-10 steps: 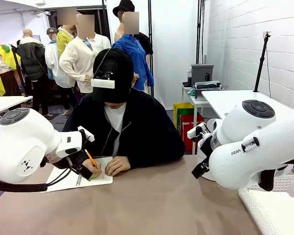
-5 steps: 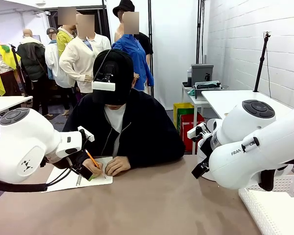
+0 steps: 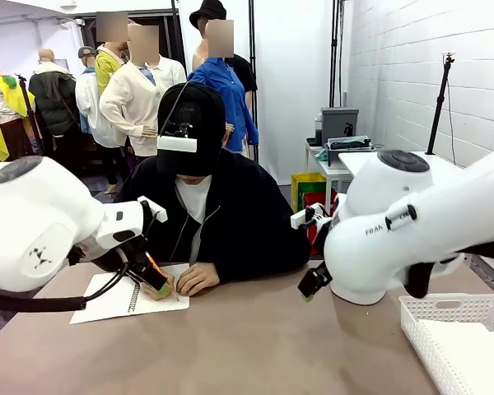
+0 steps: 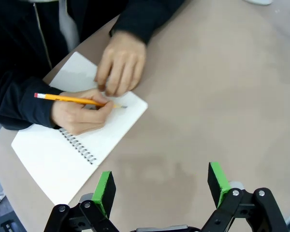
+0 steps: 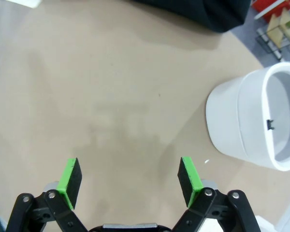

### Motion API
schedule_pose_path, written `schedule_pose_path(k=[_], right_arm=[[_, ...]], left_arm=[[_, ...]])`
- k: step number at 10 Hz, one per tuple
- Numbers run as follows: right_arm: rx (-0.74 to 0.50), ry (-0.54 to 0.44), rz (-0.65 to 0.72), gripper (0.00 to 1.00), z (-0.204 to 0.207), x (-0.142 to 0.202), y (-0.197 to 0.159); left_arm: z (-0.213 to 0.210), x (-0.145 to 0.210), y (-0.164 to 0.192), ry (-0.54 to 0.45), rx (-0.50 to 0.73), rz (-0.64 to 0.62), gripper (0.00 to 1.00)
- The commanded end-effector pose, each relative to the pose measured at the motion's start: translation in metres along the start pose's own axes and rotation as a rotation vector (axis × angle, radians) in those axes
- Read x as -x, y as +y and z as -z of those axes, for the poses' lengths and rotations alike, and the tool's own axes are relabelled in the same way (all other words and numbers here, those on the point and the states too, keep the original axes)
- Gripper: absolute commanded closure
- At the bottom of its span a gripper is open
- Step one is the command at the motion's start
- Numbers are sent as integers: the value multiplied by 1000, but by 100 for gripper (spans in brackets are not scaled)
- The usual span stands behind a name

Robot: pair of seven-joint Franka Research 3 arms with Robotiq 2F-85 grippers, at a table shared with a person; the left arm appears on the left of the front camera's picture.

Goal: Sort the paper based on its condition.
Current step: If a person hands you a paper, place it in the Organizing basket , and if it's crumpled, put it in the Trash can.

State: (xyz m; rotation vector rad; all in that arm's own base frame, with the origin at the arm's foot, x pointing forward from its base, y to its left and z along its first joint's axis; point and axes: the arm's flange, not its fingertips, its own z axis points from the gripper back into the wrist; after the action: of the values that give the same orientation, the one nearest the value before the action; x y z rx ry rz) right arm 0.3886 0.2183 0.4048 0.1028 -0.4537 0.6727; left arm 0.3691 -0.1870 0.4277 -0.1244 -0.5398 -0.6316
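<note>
Front view across a brown desk point(image 3: 255, 346). At the far side, a person point(image 3: 230, 222) in a black jacket, bent over an open spiral notebook point(image 3: 115, 300) near the desk's left edge. Orange pencil point(image 4: 70, 99) in the writing hand point(image 4: 79, 116), tip down on a white page. Other hand point(image 4: 121, 63) resting on the same page, just beside the first. Paper point(image 4: 116, 121) in sight: that white page, bound by the wire spiral, lying flat under both hands.

Left arm point(image 3: 41, 230), large and white, in the foreground at picture left, partly covering the notebook. Right arm point(image 3: 395, 239) at picture right, behind a white slotted basket point(image 3: 445, 309) at the desk's near right corner. Contents of the basket impossible to tell from its pale interior.

Left wrist view: left jaws spread wide, green pads point(image 4: 104, 188) far apart, holding nothing, hovering over bare desk near the notebook's edge.

Right wrist view: right jaws likewise spread wide and empty, green pads point(image 5: 70, 181) over bare desk, with a white rounded container point(image 5: 241, 121) off to the right.
</note>
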Motion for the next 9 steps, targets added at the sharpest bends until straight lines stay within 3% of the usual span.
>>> schedule_pose_path(k=[1, 4, 5, 9], right_arm=[[-22, -10, 6, 0, -31, -17, 4], [-82, -94, -19, 0, -102, -54, 5], [-88, -111, 17, 0, -118, -65, 1], [-51, -167, -8, 0, -183, -84, -14]], left_arm=[[-35, -10, -7, 33, 48, 11, 0], [-96, -31, -18, 10, 58, 62, 0], [-113, -35, -10, -20, -2, 103, 0], [-178, -50, 35, -97, -4, 132, 0]])
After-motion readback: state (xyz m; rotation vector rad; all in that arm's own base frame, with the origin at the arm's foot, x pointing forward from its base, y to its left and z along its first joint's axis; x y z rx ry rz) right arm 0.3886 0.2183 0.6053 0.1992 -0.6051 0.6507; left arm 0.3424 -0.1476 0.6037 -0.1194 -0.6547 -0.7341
